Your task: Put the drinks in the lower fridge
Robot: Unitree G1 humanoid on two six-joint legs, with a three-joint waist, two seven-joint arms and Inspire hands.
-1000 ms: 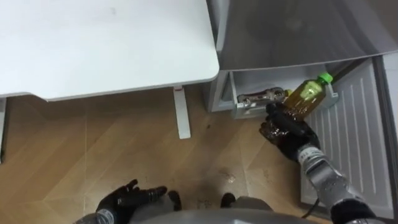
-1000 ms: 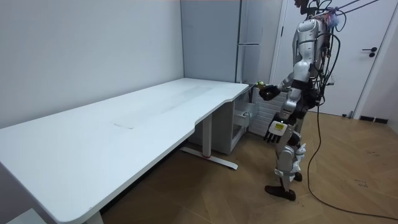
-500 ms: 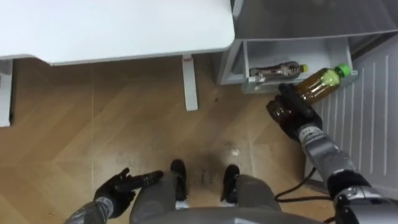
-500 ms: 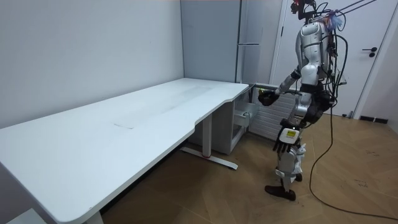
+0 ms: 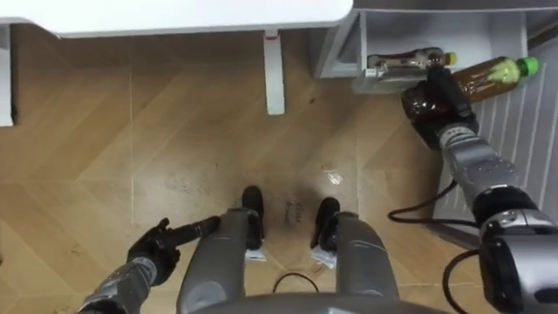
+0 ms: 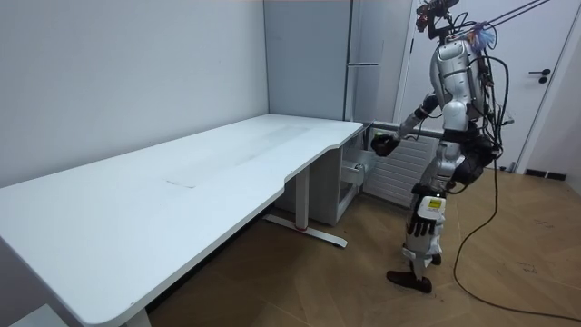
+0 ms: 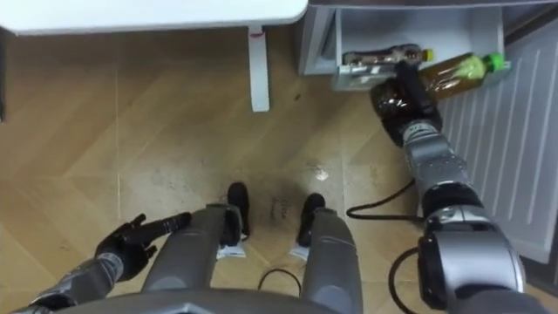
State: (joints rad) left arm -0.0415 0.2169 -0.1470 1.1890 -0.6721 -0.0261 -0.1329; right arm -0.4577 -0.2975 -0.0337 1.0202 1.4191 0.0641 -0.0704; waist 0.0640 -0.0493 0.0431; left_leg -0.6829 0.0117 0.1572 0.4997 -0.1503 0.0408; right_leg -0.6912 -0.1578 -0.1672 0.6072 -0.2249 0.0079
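The drink, an amber bottle (image 5: 486, 77) with a green cap, is in my right hand (image 5: 433, 106). My fingers are wrapped round its lower end and clenched on it. The bottle lies nearly level, cap pointing away from my palm, right at the open front of the fridge's lower compartment (image 5: 418, 30). I cannot tell whether it touches the compartment's front edge or hangs just clear of it.

Just inside that compartment, beside my knuckles, a second bottle (image 5: 403, 63) lies on its side, its small light cap turned toward the one I hold. On the far side of the compartment from the counter, the fridge door (image 5: 523, 144) stands open, its ribbed white inner face running along my right forearm. On the compartment's other side is the white counter (image 5: 174, 10), its edge just beside the fridge, with one white leg (image 5: 275, 61) coming down onto the wooden floor (image 5: 131, 139).

My left hand (image 5: 155, 253) is well away from the compartment, low beside my left leg, fingers loose and mostly straight, holding nothing.

In the room view I stand on the floor facing the tall grey fridge (image 6: 309, 73), bent slightly forward, right arm stretched toward its lower part.
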